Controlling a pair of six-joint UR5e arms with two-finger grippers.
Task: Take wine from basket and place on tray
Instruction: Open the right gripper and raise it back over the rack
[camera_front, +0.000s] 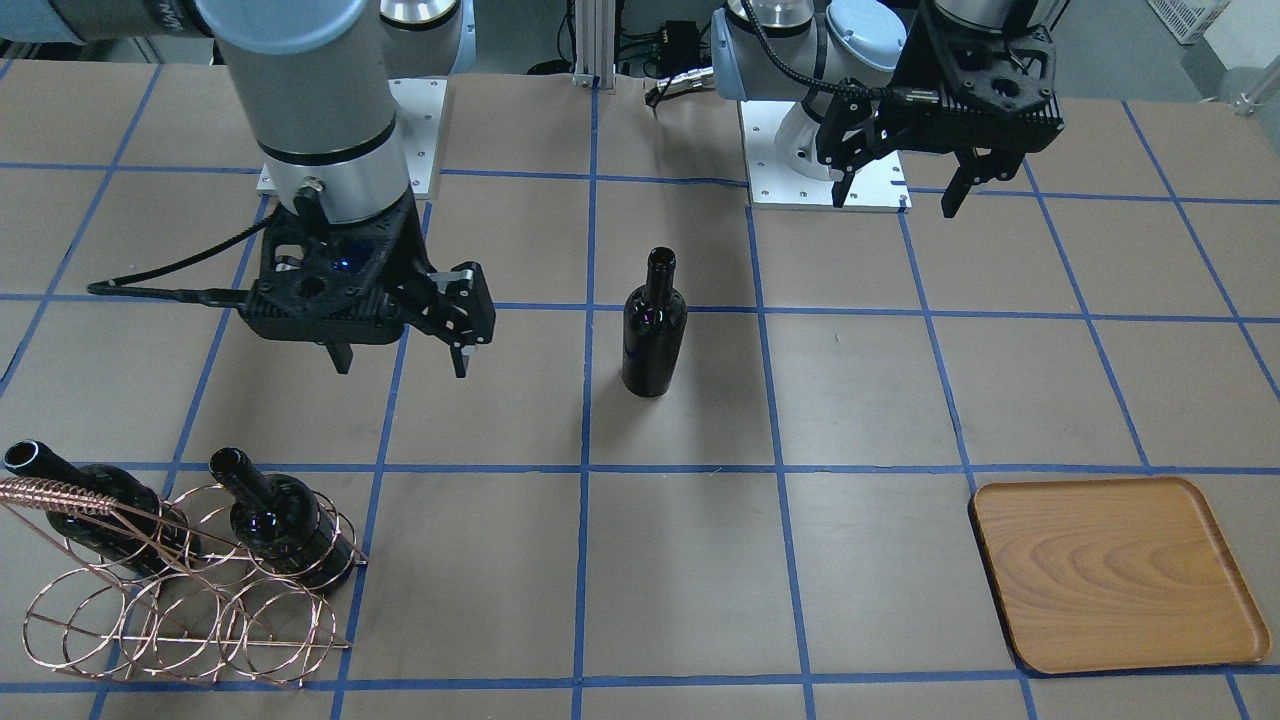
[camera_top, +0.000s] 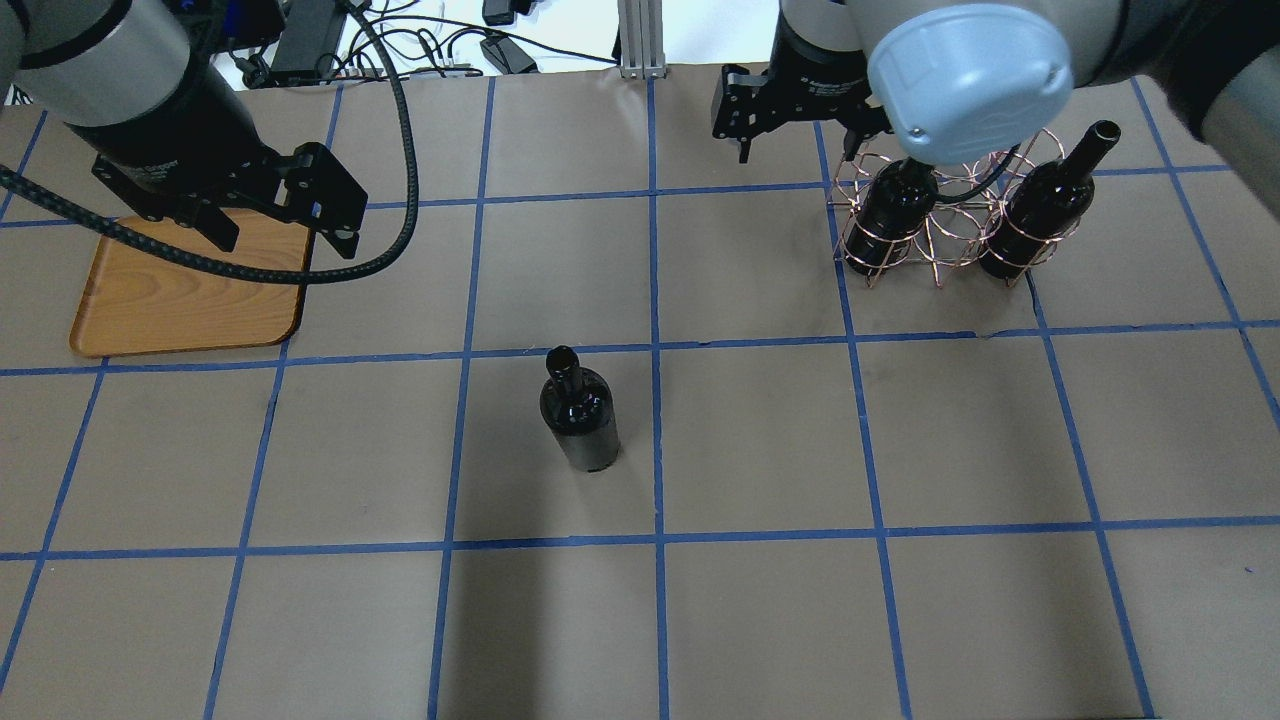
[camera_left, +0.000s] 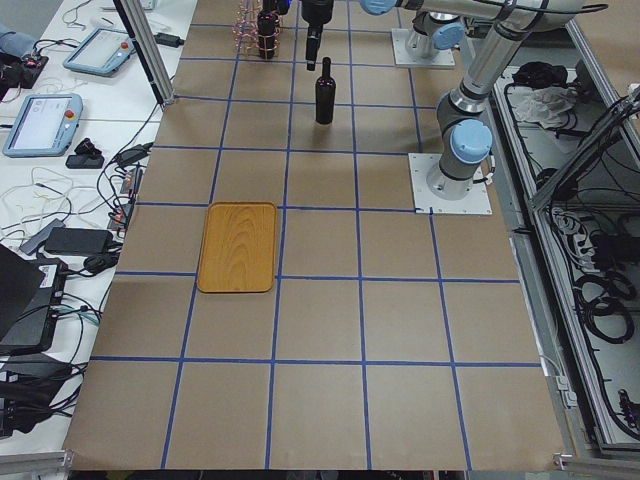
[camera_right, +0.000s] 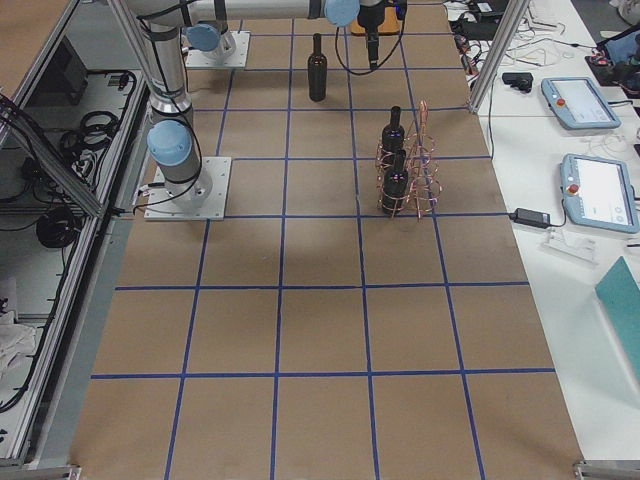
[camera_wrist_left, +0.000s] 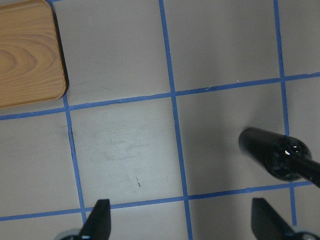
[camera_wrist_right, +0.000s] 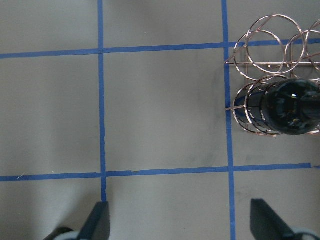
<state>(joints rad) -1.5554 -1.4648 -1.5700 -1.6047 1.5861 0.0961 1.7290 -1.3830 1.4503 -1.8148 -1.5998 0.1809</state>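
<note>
Brown paper table covering (camera_top: 760, 620): laid flat over the whole counter and divided into squares by blue tape lines (camera_top: 657, 540).
Silver aluminium profile post (camera_top: 633, 40): mounted mid-way along the operators' edge.
Black cables (camera_top: 420, 45): tangled beyond that edge.
Grey, blue-rimmed teach pendant (camera_left: 100, 48) and a second one (camera_left: 40, 122): laid on the white bench alongside.

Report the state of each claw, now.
Left claw: open, holding nothing.
Right claw: open, holding nothing.
</note>
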